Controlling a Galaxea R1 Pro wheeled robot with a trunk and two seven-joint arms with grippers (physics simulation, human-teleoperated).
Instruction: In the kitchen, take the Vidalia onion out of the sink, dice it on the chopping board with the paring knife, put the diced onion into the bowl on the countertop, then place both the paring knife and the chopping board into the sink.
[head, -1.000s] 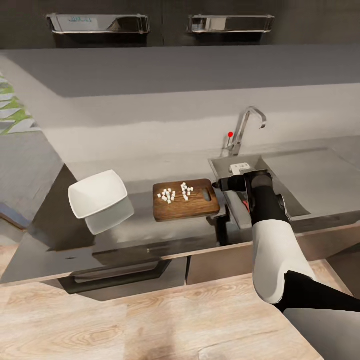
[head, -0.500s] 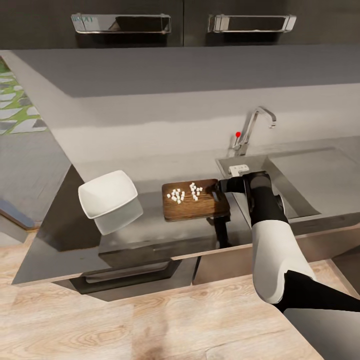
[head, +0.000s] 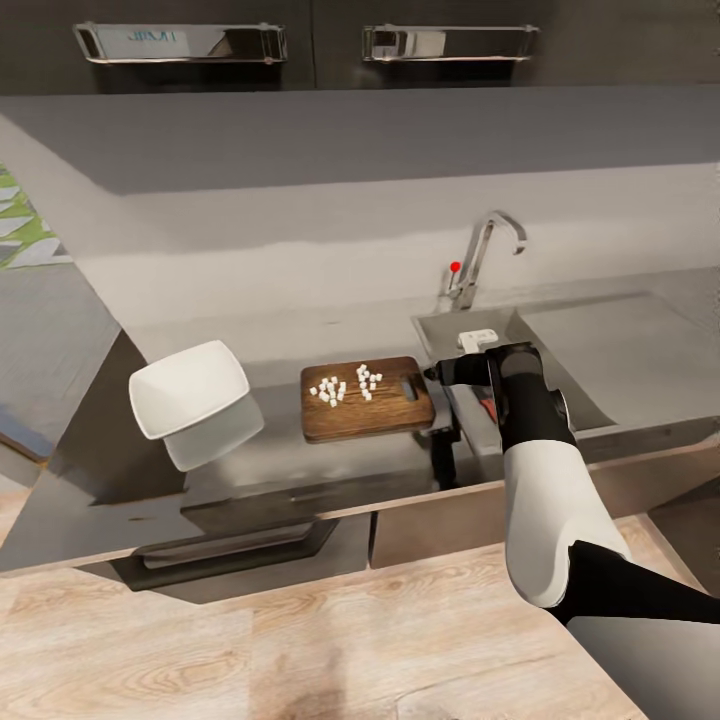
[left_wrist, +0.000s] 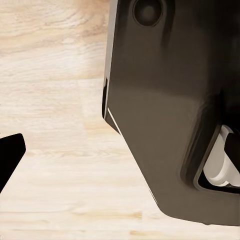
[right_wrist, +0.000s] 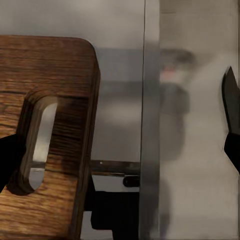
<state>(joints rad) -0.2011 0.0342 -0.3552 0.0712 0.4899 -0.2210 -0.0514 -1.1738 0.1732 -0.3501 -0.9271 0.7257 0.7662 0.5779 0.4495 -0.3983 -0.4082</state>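
Note:
The dark wooden chopping board (head: 367, 412) lies on the glossy countertop (head: 290, 455) with several white onion dice (head: 345, 385) on it. Left of it sits the white bowl (head: 188, 388), holding nothing. My right gripper (head: 437, 374) hovers open at the board's slotted end, by the sink's (head: 440, 332) left rim. In the right wrist view the handle slot (right_wrist: 37, 145) sits just inside one dark fingertip (right_wrist: 7, 162) of the right gripper (right_wrist: 122, 130), with nothing between the fingers. A small red bit (head: 488, 405) shows in the basin behind my forearm, perhaps the paring knife's handle. My left gripper (left_wrist: 120, 152) hangs open over the floor.
The chrome tap (head: 483, 250) with its red knob (head: 456, 267) stands behind the basin, and the flat drainboard (head: 610, 350) stretches to the right. Dark wall cabinets (head: 300, 45) hang above. My dark base (left_wrist: 165, 110) and the pale wood floor (left_wrist: 55, 125) are in the left wrist view.
The head view swung right, then back left, so the whole picture shifted. The board, dice and bowl keep the same places relative to one another, but my right gripper has moved from over the board's slot to its right edge.

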